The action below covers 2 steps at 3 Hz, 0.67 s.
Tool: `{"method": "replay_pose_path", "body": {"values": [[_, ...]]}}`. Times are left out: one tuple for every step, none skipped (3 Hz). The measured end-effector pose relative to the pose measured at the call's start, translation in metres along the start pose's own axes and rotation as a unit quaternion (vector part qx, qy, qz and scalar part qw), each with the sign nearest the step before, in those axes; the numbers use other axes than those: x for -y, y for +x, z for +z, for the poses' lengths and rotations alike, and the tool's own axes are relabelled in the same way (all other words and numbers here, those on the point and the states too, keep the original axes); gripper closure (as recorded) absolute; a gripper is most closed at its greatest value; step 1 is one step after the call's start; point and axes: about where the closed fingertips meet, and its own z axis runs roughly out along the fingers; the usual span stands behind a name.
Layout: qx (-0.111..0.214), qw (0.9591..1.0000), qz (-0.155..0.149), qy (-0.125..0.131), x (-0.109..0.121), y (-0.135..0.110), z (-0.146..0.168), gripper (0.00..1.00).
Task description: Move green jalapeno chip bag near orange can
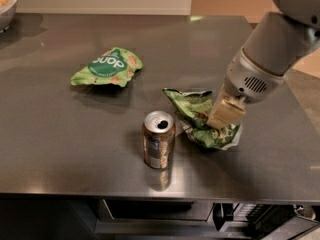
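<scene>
The green jalapeno chip bag (pixel 191 108) lies crumpled on the steel table, just right of the orange can (pixel 158 141), with a small gap between them. The can stands upright near the front edge, its opened silver top showing. My gripper (pixel 220 124) comes down from the upper right onto the right half of the bag and is opening to release it. Its pale fingers (pixel 226 112) hide part of the bag.
A brighter green bag with a round dark logo (pixel 106 66) lies at the left middle of the table (pixel 60 134). A bowl (pixel 6 6) stands at the far left corner. The table's front edge runs just below the can.
</scene>
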Motion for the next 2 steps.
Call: {"method": "replay_pose_path", "body": {"values": [[0.001,1.0000,-0.001,0.002,0.0003,-0.0014,0.0003,0.13],[0.002,1.0000,-0.002,0.003,0.0005,-0.0026,0.0006,0.00]]}}
